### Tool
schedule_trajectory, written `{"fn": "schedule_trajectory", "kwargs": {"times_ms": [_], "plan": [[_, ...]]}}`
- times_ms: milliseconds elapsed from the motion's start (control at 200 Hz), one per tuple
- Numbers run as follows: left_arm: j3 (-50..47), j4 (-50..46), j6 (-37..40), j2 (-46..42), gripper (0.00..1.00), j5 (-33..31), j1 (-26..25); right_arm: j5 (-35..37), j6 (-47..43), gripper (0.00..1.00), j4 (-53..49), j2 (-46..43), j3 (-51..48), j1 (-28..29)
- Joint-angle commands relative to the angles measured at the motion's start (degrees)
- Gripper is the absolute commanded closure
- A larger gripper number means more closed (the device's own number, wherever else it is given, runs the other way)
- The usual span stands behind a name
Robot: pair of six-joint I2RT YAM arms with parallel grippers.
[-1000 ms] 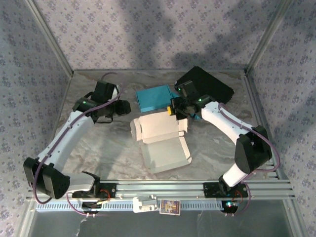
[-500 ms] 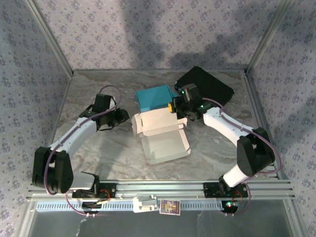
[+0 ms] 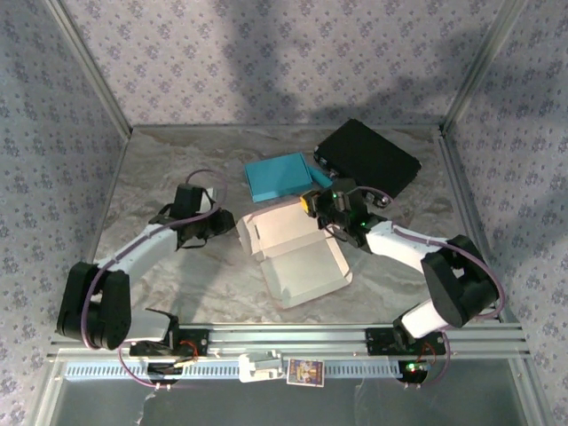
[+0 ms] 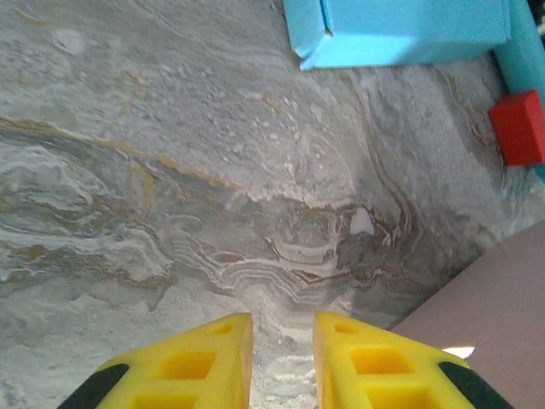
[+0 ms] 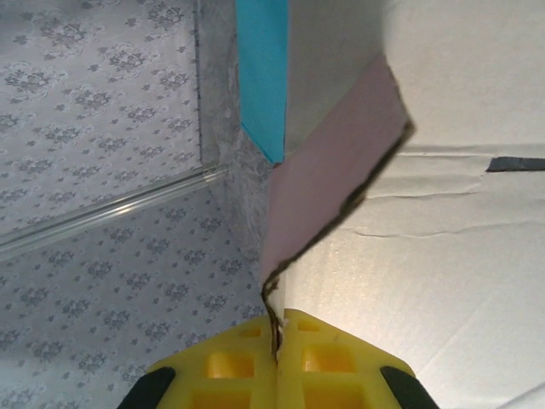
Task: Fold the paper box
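Here the box (image 3: pixel 300 259) lies open in the middle of the table (image 3: pixel 169 169), just in front of a blue box (image 3: pixel 277 175); the right gripper (image 5: pixel 277 342) is pressed tight on the edge of a flap (image 5: pixel 332 179) at the far right corner, apparently to swing it upright; the left gripper (image 4: pixel 282 341) hangs beside the box's left side, jaws narrowly parted and empty, likely placed to take the opposite flap.

A robotics lab test cell: a grey marble-patterned tabletop (image 3: pixel 169 160) is boxed in by floral-print wall panels (image 3: pixel 266 62) on silver aluminium framing (image 3: pixel 94 75), with a slotted aluminium mounting rail (image 3: pixel 302 340) in front.
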Motion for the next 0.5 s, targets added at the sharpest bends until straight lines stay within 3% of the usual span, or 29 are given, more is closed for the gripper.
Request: {"fn": "schedule_trajectory", "kwargs": {"times_ms": [0,495], "plan": [[-2.0,5.5,2.8,-2.2,0.73,1.4,-1.5,-0.3,-1.9,1.0,8.1,0.1,-0.6,-0.7],[-9.7,12.3,9.1,-10.2,0.66,0.4,-4.0,-4.4,-1.5,1.0,11.4,3.7,-0.1,-1.7]]}}
